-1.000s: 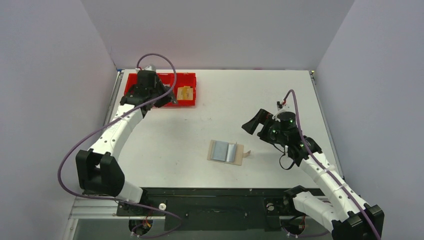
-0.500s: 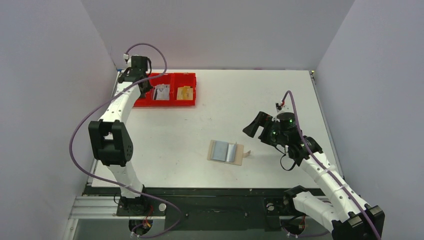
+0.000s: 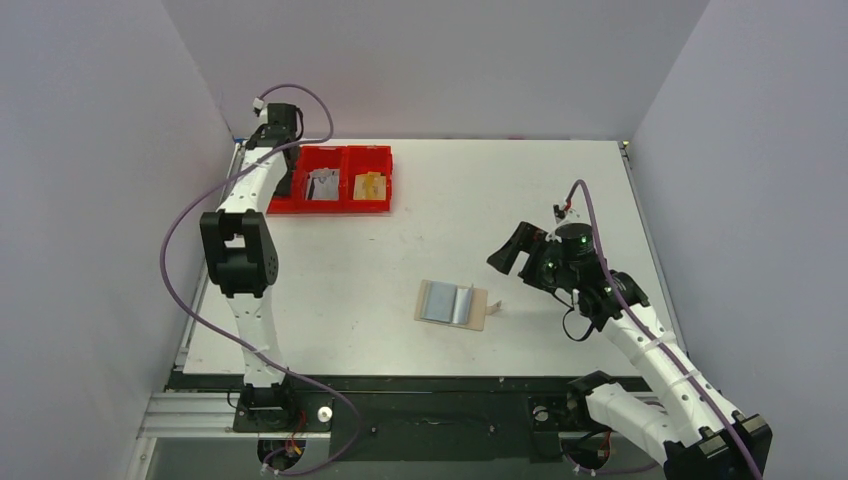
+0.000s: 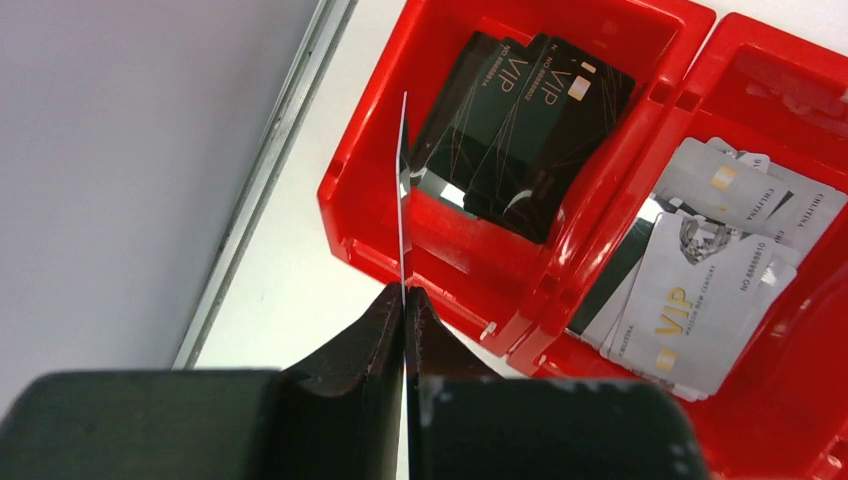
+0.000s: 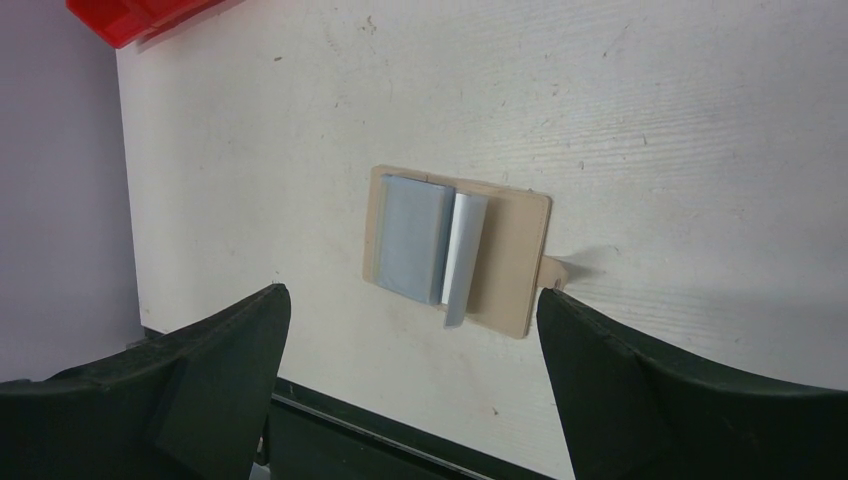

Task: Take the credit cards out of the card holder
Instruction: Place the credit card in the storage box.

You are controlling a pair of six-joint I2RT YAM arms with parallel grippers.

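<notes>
We found the card holder [image 3: 451, 304] lying flat on the table [image 3: 480, 190], just below and right of centre in the overhead view, well apart from everything else. Its pale blue-grey plastic sleeves lay on its open face, the one nearer the middle lifted along one edge; whether any cards were tucked underneath we could not tell.

The right gripper [image 5: 410, 293] hung above the holder with its jaws spread wide and nothing between them, touching neither holder nor sleeves.

In the upper left of the overhead view sat the red tray [image 3: 330, 205]. The left gripper [image 4: 403, 300] was above it, jaws pinched tight on a held card [image 4: 402, 200] seen edge-on, poised over the tray's end compartment. That compartment already contained a fan of dark cards [image 4: 520, 130], and the one beside it contained pale cards [image 4: 690, 260]. A yellowish block [image 3: 371, 186] lay in the third.

We judged the task well along but unfinished: one card was about to be dropped, and we could see no others on the holder.
</notes>
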